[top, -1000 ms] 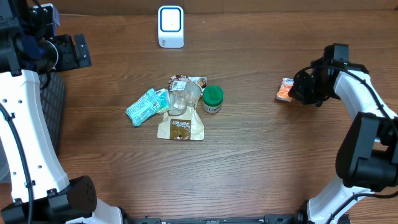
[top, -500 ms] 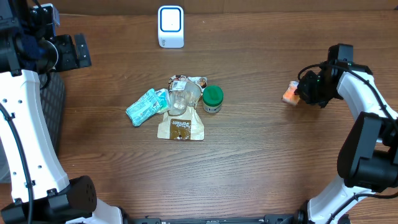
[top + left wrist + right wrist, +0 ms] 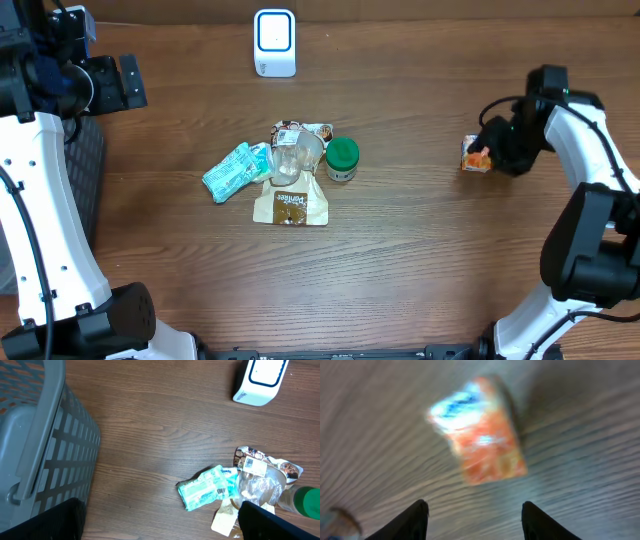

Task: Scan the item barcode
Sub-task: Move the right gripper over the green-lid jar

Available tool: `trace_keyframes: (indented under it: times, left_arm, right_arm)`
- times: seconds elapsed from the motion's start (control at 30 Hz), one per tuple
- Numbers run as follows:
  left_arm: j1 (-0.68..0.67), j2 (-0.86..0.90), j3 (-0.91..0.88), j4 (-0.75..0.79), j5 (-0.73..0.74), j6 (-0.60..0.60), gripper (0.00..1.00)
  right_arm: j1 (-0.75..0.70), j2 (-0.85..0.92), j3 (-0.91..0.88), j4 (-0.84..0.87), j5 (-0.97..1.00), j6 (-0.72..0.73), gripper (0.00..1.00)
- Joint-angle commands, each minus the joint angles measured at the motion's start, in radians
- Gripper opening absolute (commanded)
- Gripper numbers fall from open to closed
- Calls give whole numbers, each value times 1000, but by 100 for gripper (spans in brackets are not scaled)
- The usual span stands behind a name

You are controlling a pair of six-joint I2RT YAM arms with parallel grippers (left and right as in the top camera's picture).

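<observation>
Wooden table (image 3: pixel 400 260) carries a white scanner (image 3: pixel 274 42), teal packet (image 3: pixel 232 171), brown pouch (image 3: pixel 290 207), green-lidded jar (image 3: pixel 342 159), orange carton (image 3: pixel 476 155)

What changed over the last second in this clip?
The right gripper carried the orange packet a little to the right, then opened and let it go; the packet now lies on the table. The left gripper, the pile of items in the middle and the white scanner stayed put.
</observation>
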State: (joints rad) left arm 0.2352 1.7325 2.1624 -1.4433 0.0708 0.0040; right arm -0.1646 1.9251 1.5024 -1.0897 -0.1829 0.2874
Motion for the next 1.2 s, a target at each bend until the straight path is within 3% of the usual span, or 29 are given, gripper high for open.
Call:
trace_keyframes:
  times: [0.0,0.17,0.37,0.77,1.17]
  left_arm:
    - [-7,-10,19,4,-3,19,100]
    - [-7,-10,19,4,-3,19,99]
    - [-7,-10,19,4,-3,19,99]
    - [-7,-10,19,4,-3,19,100]
    - [-7,-10,19,4,-3,19,99]
  right_arm:
    - [104,-31,131,-57,-2,-105,60]
    - [266,-31,187,-53,-1,-138,77]
    - [421,-8,185,16,9,-237,88]
    - [595,52,185,64,10,-732,100]
    - [624,167,185,100,-4,-779,100]
